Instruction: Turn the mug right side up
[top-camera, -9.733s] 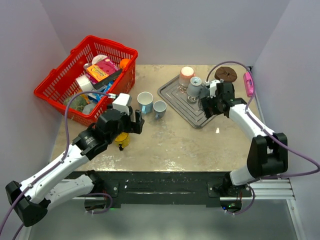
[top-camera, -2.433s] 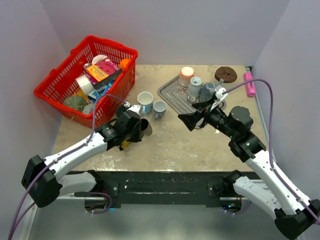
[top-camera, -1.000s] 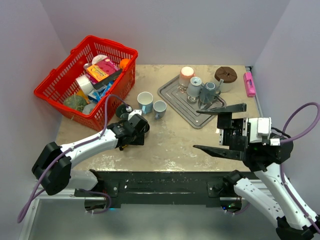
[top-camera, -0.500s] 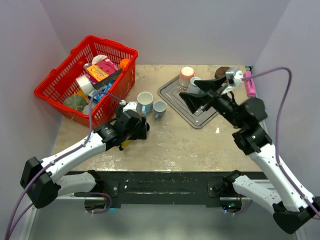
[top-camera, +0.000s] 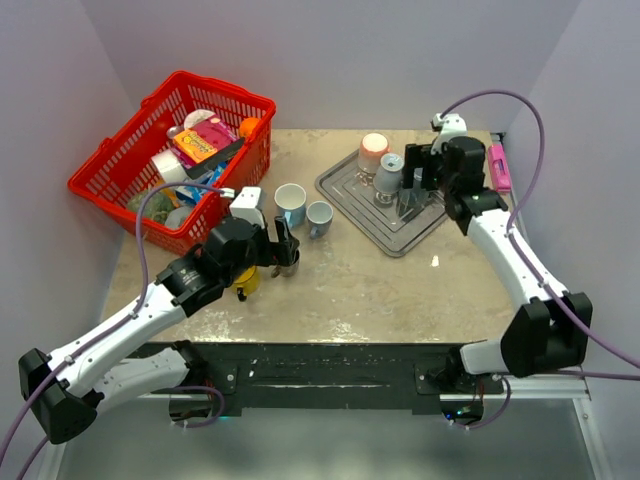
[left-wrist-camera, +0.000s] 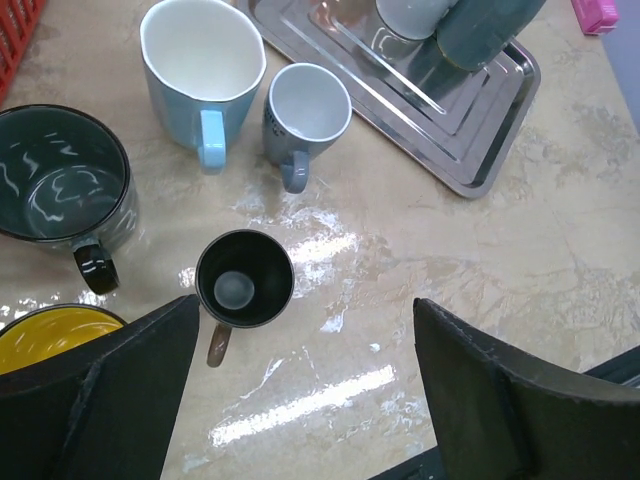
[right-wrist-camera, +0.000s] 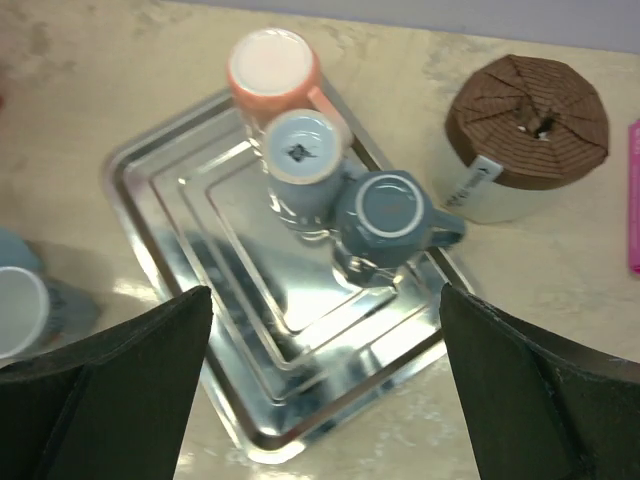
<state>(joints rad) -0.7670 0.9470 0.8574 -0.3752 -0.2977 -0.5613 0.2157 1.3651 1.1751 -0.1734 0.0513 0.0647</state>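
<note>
Black mug (left-wrist-camera: 243, 280) stands mouth up on the table (left-wrist-camera: 520, 260), its handle pointing toward my near side. My left gripper (left-wrist-camera: 305, 305) hangs above it with the fingers spread wide, empty and touching nothing. Close around the black mug stand a dark grey mug (left-wrist-camera: 60, 190), a yellow cup (left-wrist-camera: 50, 335), a light blue mug (left-wrist-camera: 200, 70) and a small grey-blue mug (left-wrist-camera: 308, 105), all mouth up as well. My right gripper (right-wrist-camera: 325, 290) is also spread wide and empty, above the metal tray (right-wrist-camera: 200, 200). On that tray three mugs sit bottom up in a tight row: a pink mug (right-wrist-camera: 273, 65), a pale blue mug (right-wrist-camera: 300, 150) and a darker blue mug (right-wrist-camera: 390, 210). A brown-lidded tub (right-wrist-camera: 527, 120) stands just beside the tray.
</note>
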